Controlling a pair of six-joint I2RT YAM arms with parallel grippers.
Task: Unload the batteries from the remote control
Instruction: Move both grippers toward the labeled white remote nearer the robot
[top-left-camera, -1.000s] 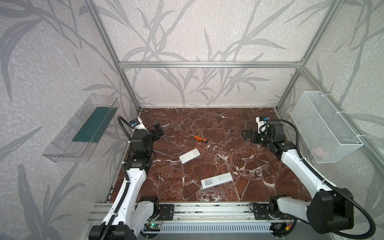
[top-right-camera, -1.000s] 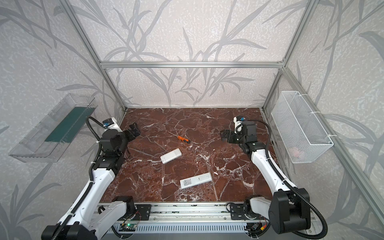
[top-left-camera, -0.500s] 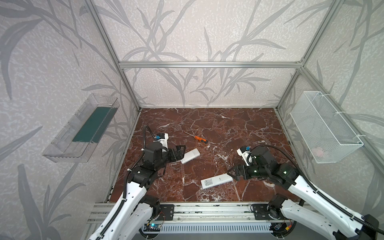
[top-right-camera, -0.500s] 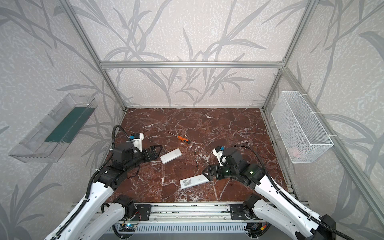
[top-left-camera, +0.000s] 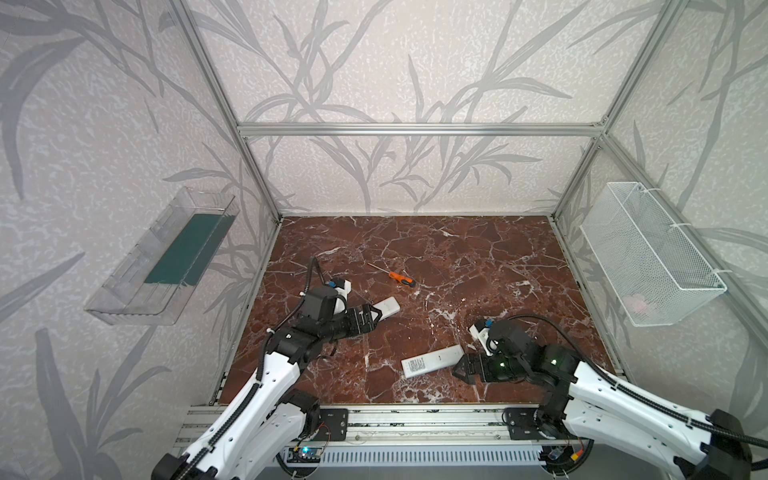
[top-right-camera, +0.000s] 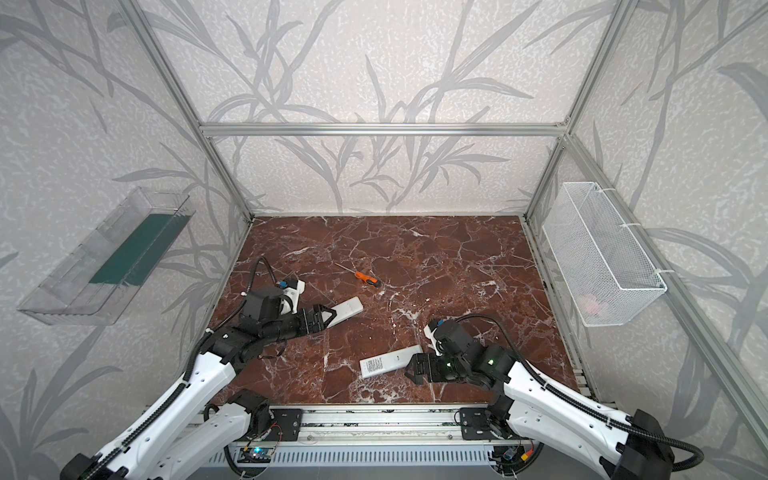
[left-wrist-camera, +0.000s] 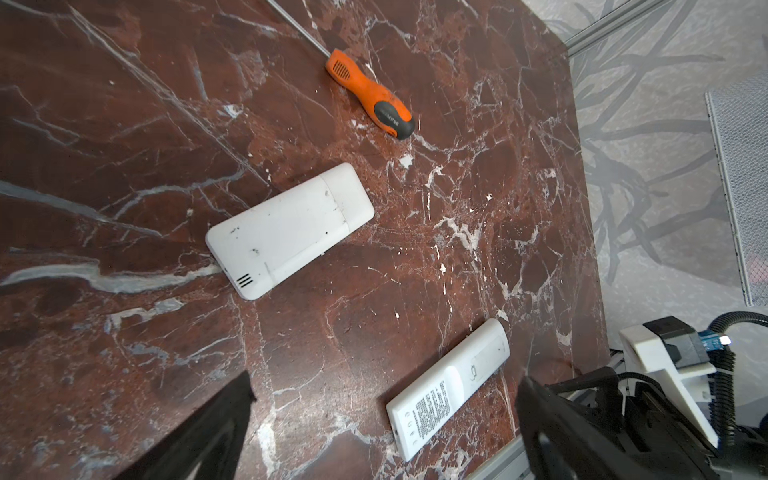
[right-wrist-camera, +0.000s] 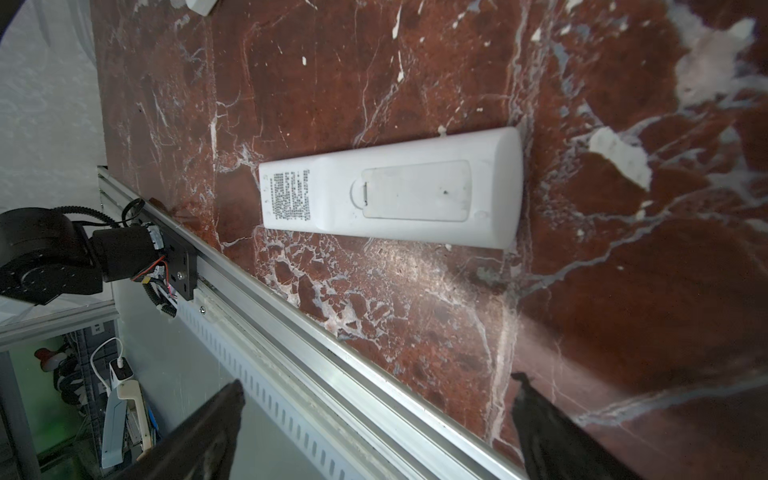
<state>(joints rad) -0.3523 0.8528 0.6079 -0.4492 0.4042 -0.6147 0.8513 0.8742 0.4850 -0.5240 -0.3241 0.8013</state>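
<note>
Left gripper (top-left-camera: 376, 318), fingers wide and empty, near the broad white plastic remote (top-left-camera: 388, 306); right gripper (top-left-camera: 460, 368), equally wide and empty, beside the slim white plastic remote (top-left-camera: 434, 360) lying face-down.

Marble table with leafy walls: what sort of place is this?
Likely a robot test booth: aluminium frame around the walls, left arm and right arm mounted on a front rail.

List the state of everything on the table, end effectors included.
Wide remote: face-down, battery cover shut, not held.
Slim remote: face-down, battery cover shut, not held.
Screwdriver: lying flat, untouched.
Left end effector: open, empty.
Right end effector: open, empty.
Batteries: none visible.
</note>
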